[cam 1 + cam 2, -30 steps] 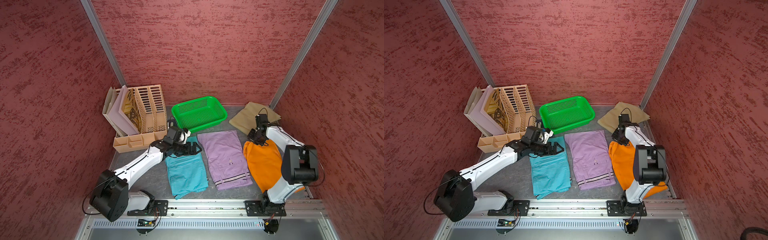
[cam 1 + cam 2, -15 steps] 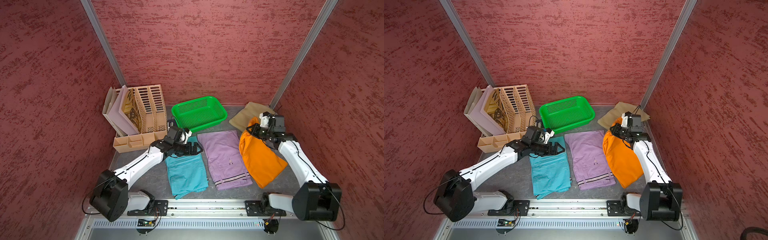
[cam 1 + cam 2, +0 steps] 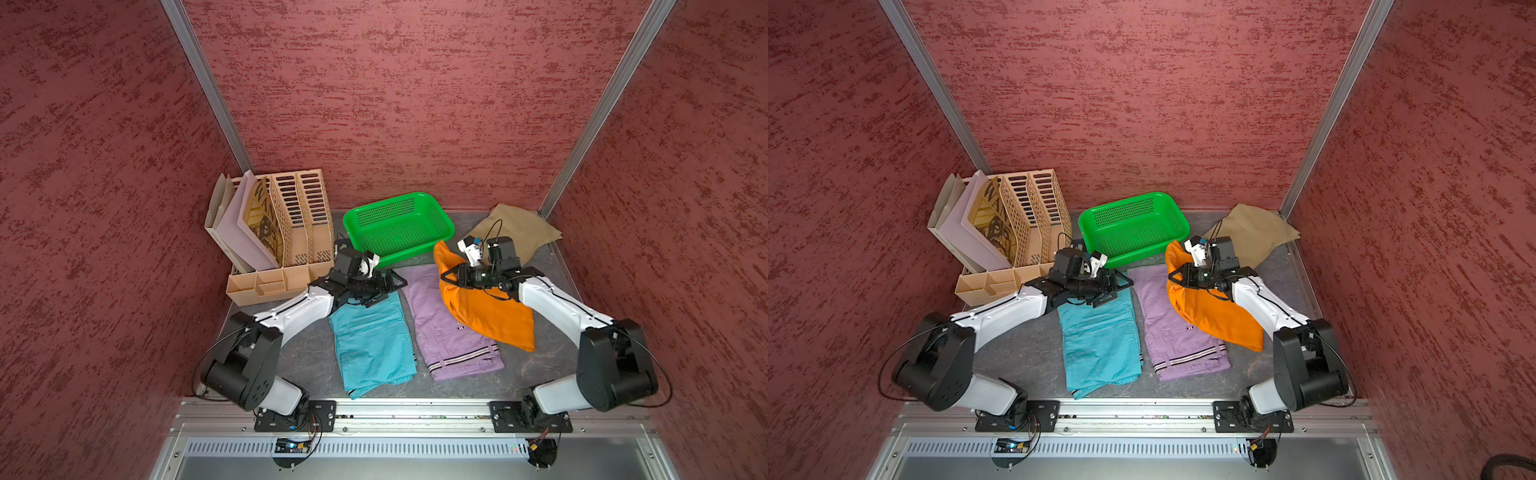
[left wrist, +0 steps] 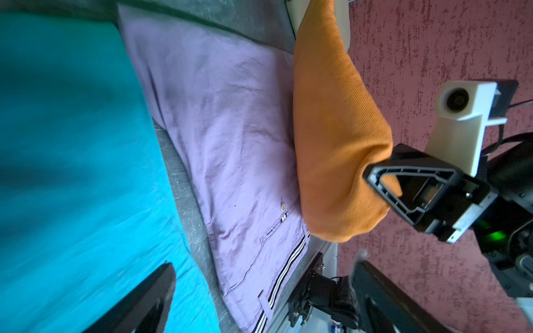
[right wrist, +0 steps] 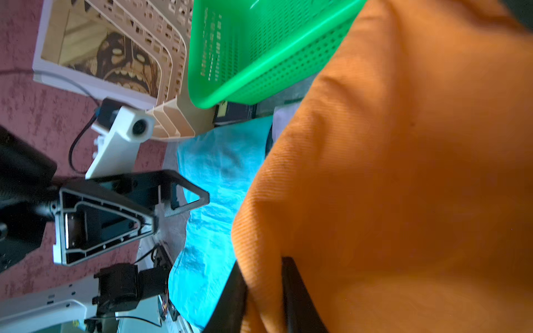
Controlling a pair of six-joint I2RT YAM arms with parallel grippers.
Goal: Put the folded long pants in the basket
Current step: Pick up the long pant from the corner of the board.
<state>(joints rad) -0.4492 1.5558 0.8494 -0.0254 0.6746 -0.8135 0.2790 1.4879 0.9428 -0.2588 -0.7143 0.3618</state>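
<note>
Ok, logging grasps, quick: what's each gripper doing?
Left gripper: open, holding nothing, above the teal pants.
Right gripper: shut on the orange pants.

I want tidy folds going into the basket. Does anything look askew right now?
Yes: the orange pants hang bunched and slumped from the right gripper, with the lower end to the right of the lilac pants. The teal pants lie flat.
</note>
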